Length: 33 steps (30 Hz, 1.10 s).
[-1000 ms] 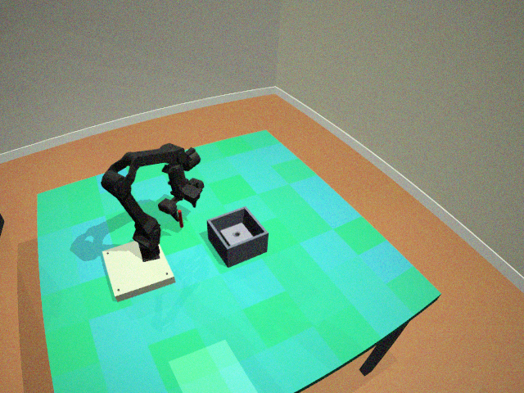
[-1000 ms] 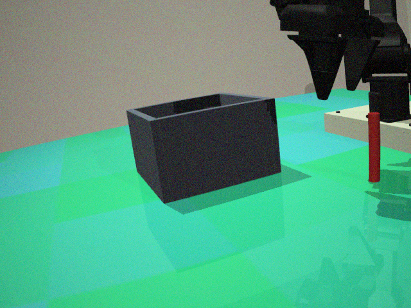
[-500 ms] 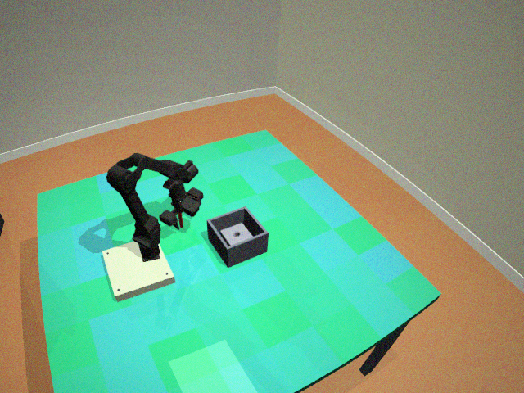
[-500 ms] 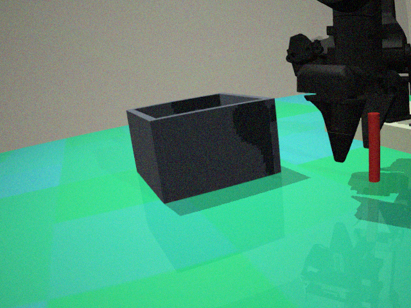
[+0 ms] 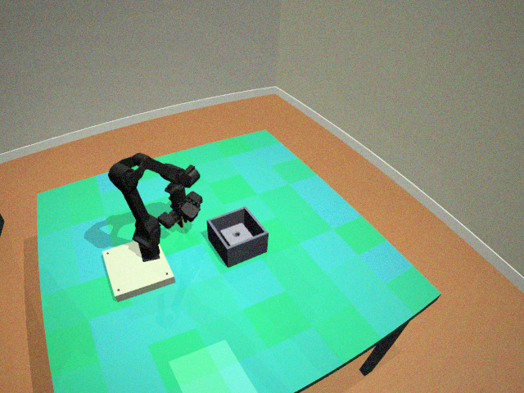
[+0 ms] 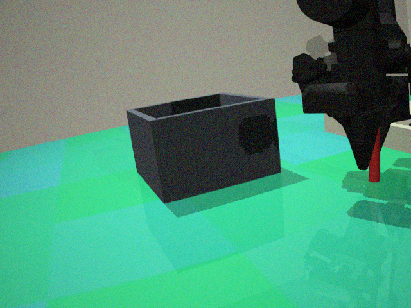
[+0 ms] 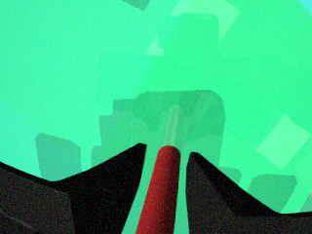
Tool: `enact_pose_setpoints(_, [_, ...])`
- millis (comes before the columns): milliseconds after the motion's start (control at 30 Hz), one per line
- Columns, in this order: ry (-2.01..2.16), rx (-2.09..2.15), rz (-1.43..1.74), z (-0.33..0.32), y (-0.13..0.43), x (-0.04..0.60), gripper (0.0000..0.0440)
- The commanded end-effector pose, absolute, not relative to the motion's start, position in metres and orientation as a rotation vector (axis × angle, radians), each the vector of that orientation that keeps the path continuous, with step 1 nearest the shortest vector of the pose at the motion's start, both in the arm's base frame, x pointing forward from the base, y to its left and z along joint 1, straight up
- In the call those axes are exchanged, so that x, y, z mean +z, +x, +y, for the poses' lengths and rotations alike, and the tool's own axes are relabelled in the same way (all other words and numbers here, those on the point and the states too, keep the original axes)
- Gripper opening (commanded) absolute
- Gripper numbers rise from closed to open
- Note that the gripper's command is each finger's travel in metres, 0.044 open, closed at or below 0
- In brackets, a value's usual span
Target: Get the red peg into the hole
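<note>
One peg (image 6: 374, 167) (image 7: 163, 190), outside box (image 5: 247, 250) (image 6: 212, 152); hand (image 5: 181, 220) (image 6: 368, 167) (image 7: 167, 148) part-open around it, gaps both sides; grip, lift, insertion outstanding.

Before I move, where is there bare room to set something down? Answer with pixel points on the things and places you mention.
Widest: right of the box (image 5: 247, 250) (image 6: 216, 155) in the top view, out to the table's far corner. Another lies between the box and the near edge. Crowded: beside the arm's base (image 5: 139, 277), where the claw (image 5: 182, 220) (image 6: 370, 165) (image 7: 168, 151) straddles the red peg (image 6: 374, 165) (image 7: 163, 195).
</note>
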<state>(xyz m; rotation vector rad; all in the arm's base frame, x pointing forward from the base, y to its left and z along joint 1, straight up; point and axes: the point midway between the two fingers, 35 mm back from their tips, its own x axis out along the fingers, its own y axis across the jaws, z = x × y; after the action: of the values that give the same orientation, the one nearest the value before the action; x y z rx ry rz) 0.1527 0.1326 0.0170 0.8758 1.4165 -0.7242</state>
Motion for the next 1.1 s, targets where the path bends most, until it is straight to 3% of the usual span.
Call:
enact_pose_setpoints(0, [0.881,-0.721,1.454,0.133,0.152,0.018,0.0014])
enact_pose_setpoints(1067, [0.758,-0.581,1.179,0.085,0.226,0.128,0.0])
